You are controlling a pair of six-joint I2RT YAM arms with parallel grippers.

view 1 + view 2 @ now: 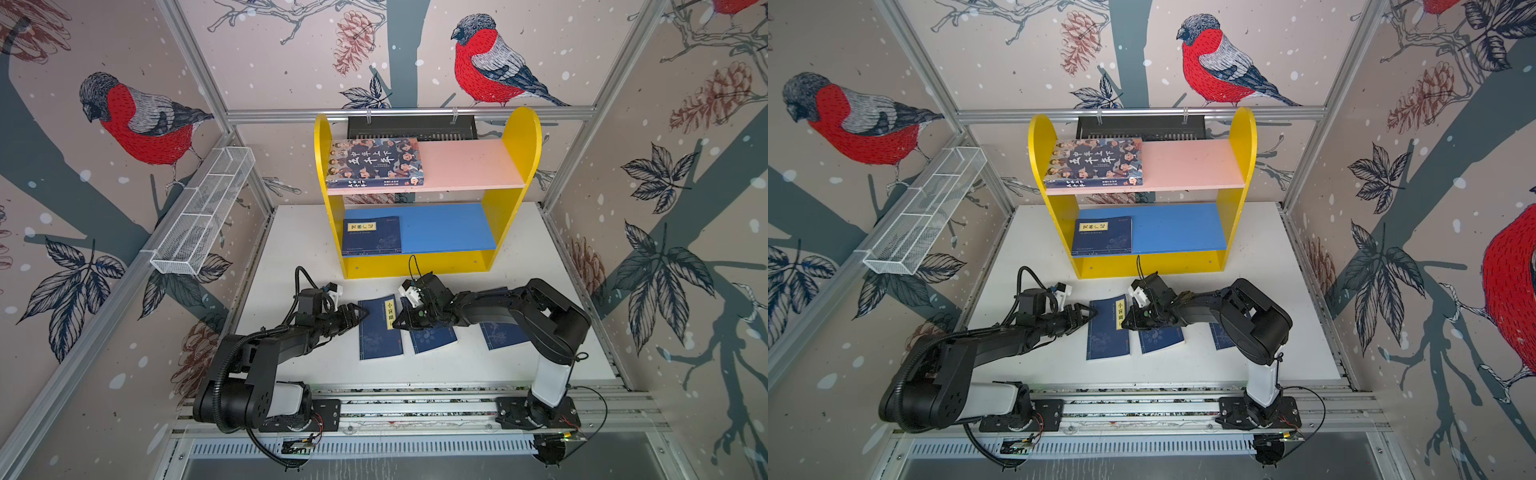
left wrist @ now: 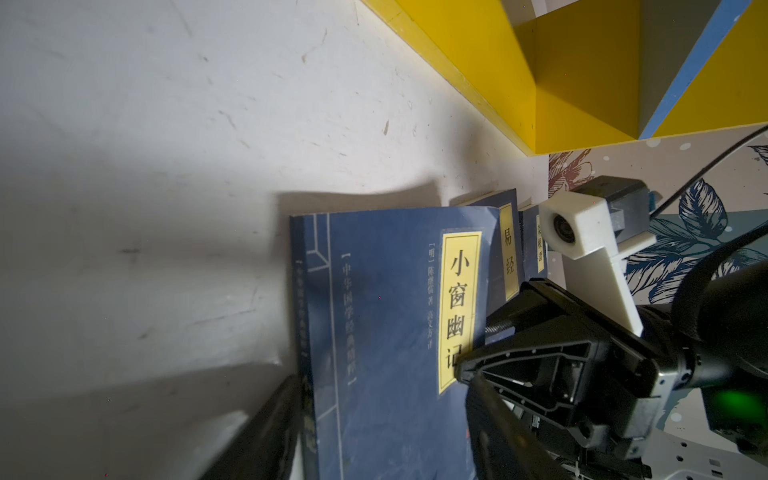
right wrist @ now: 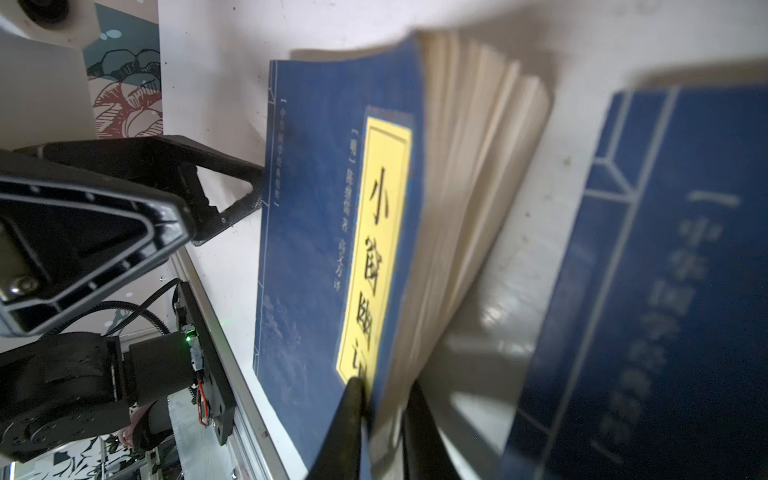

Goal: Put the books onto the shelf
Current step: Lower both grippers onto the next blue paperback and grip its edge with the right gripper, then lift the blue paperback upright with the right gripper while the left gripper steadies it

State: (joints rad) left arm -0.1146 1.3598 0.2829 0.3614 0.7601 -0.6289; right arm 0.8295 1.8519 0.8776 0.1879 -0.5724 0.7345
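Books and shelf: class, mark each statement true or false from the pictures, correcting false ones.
1. The illustrated book lies flat on the pink upper board. True.
2. Two navy books lie on the blue lower board. False: only one navy book lies there.
3. The right gripper is shut on the cover edge of the leftmost table book. True.
4. The left gripper is shut on that book's spine. False: its jaws stand open beside the spine.

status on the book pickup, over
right gripper shut on cover edge of navy book, pages fanning. left gripper open at its spine. second navy book close alongside.
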